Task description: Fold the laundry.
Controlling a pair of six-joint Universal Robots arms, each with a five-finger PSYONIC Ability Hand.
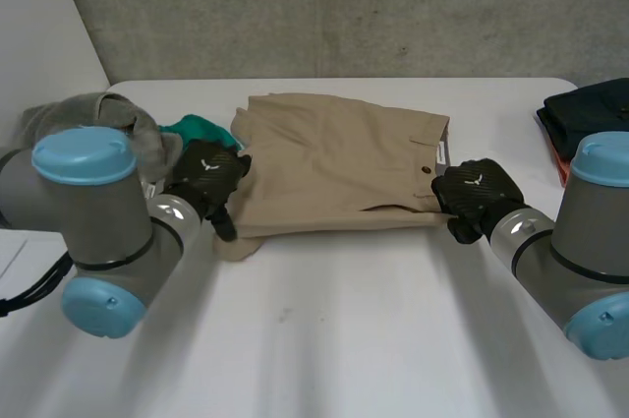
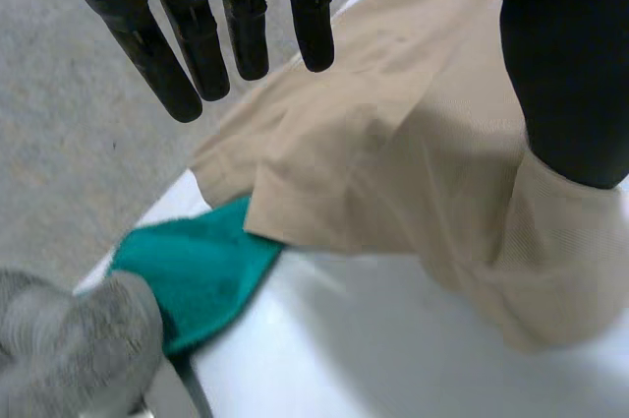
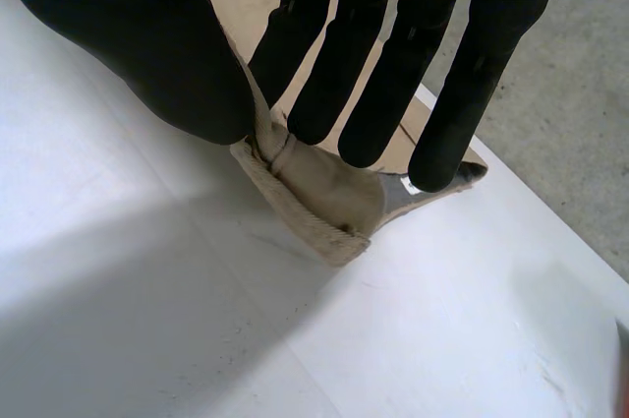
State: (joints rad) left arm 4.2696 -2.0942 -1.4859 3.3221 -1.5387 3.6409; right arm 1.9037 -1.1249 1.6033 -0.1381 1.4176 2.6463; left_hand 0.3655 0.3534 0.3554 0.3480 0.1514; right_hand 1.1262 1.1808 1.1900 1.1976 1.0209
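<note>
The shorts (image 1: pixel 334 157) lie on the counter (image 1: pixel 344 329), grasping underway: the right hand (image 1: pixel 477 197) pinches the waistband corner, while the left hand (image 1: pixel 208 177), straight-fingered at the hem, thumb touching cloth, likely must close before lifting.

A lab-like test space: bare concrete wall (image 1: pixel 344 5) behind a plain white table (image 1: pixel 344 339).

Head camera looks down from behind; wrist cameras close on shorts (image 1: pixel 334 157).

My rig
Grey left arm (image 1: pixel 93 216) and right arm (image 1: pixel 590 241), light-blue caps; my left hand (image 1: pixel 208 177) and right hand (image 1: pixel 479 197) black.
</note>
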